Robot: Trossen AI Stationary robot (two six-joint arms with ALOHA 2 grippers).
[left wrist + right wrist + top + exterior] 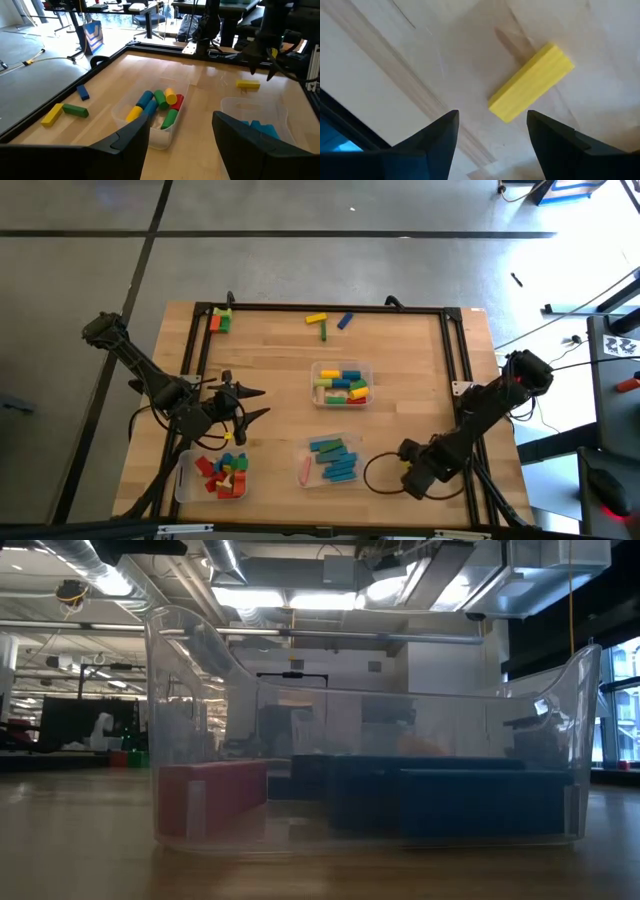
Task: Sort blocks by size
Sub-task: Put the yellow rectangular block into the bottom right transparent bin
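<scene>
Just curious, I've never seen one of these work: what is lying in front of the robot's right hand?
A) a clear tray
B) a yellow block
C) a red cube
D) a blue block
B: the right wrist view shows a yellow block lying on the bare wooden table, just ahead of the open right hand, which is not touching it.

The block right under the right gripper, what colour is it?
Yellow. The block shows best in the right wrist view, lying on the table below the open right gripper.
</scene>
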